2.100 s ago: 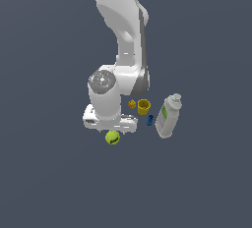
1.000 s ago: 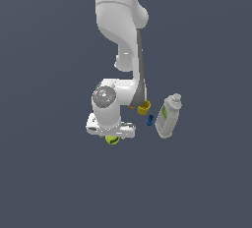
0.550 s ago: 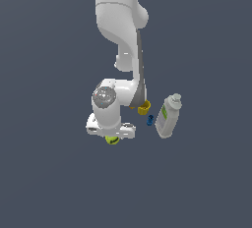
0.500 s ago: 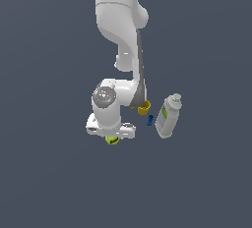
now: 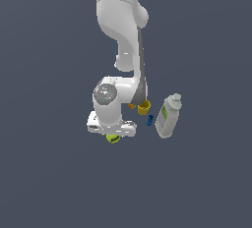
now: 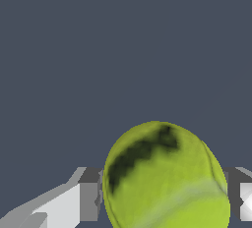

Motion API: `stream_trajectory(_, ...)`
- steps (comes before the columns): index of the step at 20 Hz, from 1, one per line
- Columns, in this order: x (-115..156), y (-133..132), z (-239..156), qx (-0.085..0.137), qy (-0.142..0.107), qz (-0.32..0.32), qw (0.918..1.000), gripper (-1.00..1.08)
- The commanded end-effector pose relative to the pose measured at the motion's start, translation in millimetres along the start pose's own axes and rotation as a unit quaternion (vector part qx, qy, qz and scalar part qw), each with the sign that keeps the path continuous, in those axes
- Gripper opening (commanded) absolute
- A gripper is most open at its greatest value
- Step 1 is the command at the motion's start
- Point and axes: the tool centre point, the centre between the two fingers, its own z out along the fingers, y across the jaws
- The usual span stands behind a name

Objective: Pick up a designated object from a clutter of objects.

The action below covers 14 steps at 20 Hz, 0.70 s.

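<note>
The designated object, a yellow-green tennis ball [image 5: 113, 138] with a dark mark, lies on the dark floor and is half hidden under the white hand. My gripper [image 5: 114, 133] is down over it. In the wrist view the ball [image 6: 165, 178] fills the space between the two fingers [image 6: 89, 195], and the pads touch it on both sides, so the gripper is shut on it. The rest of the clutter sits toward the exterior view's right: a small yellow cup [image 5: 143, 107], a tiny yellow-orange block [image 5: 132, 106], a tiny blue piece [image 5: 150, 120] and a white bottle [image 5: 168, 116].
The white arm [image 5: 123, 35] rises straight above the hand. The cup and the blue piece lie a short way from the hand on the exterior view's right, with the bottle leaning beyond them. The floor is plain dark grey.
The hand came down over the ball between 2.1 s and 0.5 s ago, covering more of it. Since then the arm and the ball have moved slightly up in the exterior view, and the other objects have stayed still.
</note>
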Motion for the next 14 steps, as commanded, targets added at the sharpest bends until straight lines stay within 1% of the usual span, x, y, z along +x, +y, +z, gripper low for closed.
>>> stream_trajectory(1,-3.5,-2.8,-7.6,0.0,0.001,0.0,1.0,-1.0)
stream_trajectory(7,-20.6,-13.0,-33.9,0.0,0.001,0.0,1.0,-1.0)
stream_trajectory(14,-50.6,-31.0,-80.5,0.0,0.001,0.0,1.0,-1.0)
